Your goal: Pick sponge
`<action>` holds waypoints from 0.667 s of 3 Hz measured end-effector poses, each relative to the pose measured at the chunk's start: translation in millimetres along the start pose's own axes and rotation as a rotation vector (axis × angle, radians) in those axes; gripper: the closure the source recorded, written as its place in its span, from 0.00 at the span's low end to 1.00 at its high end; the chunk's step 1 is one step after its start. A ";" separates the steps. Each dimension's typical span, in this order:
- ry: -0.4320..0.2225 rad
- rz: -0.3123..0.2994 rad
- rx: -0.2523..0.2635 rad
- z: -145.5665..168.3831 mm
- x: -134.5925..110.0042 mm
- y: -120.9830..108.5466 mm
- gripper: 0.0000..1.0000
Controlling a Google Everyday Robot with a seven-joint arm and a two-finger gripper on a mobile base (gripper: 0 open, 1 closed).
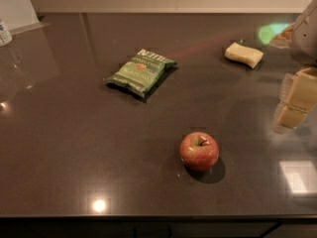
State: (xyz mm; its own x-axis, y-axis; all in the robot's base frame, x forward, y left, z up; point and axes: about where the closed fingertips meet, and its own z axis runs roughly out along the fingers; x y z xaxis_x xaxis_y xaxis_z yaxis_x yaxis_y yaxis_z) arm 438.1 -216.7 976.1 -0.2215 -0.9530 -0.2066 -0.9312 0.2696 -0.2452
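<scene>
The sponge (243,54) is a small pale yellow block with pinched sides, lying flat on the dark countertop at the back right. My gripper (296,99) is at the right edge of the view, its tan blocky fingers (300,90) hanging above the counter. It is in front of and to the right of the sponge, well apart from it, and holds nothing that I can see. The arm above it is cut off by the frame edge.
A green chip bag (140,71) lies left of the sponge at mid-counter. A red apple (199,150) stands nearer the front. A bottle (4,32) is at the far left edge. The dark countertop (74,148) ends at a front edge below.
</scene>
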 end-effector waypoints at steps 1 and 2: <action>0.000 0.000 0.000 0.0 0.0 0.0 0.00; -0.003 0.017 0.010 1.1 -1.6 -4.4 0.00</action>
State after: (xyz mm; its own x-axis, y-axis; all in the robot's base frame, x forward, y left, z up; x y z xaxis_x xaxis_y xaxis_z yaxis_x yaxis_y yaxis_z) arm 442.9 -216.2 976.4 -0.2361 -0.9480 -0.2133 -0.9245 0.2867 -0.2511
